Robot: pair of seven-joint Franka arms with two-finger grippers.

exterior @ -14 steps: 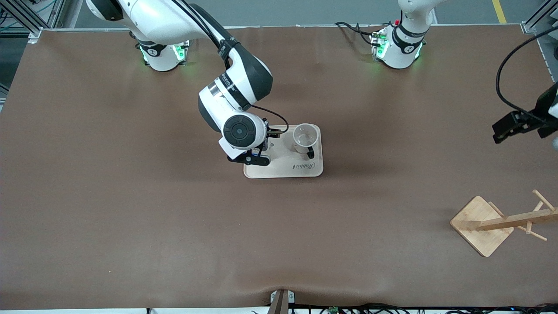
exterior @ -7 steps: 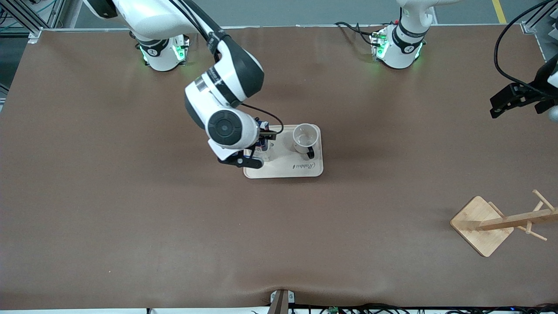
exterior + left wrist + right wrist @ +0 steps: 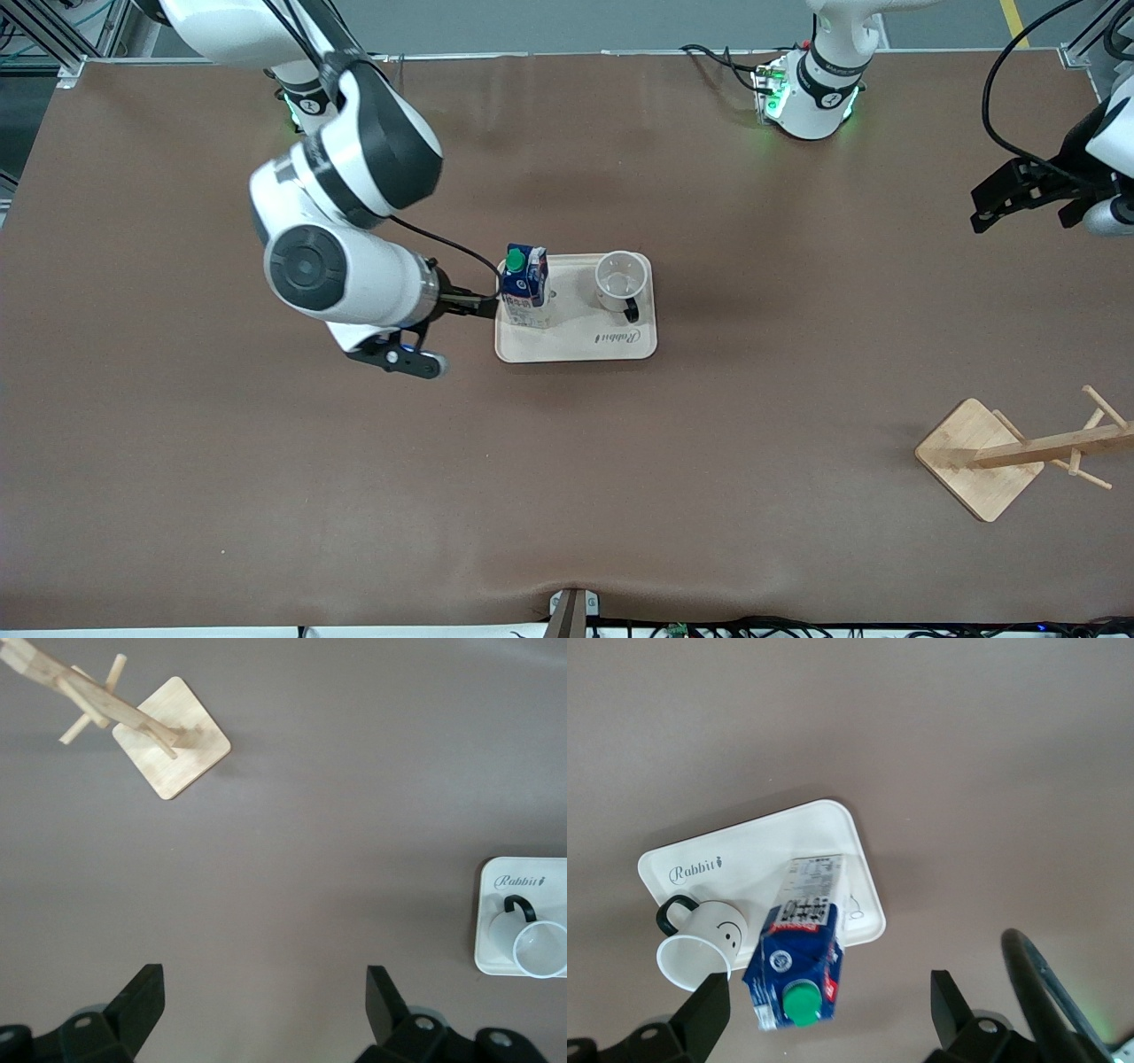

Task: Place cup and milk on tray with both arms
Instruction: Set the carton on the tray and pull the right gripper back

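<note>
tray: flat cream-beige rectangular tray [image 3: 576, 341] lies mid-tabletop, well clear of all edges
milk: small dark-blue milk carton [image 3: 524, 283] stands upright on tray, at its end toward the right arm
cup: small white mug [image 3: 618, 281] on tray, at its end toward the left arm, apart from carton
rack: wooden peg rack on square base [image 3: 979, 456] near tabletop corner at the left arm's end, nearer the front camera

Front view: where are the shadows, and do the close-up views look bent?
Front view: soft shadow on the brown table beside the tray, green glow at both arm bases. Right wrist view: the milk carton leans outward, looming large. Left wrist view: even light, no glare.
</note>
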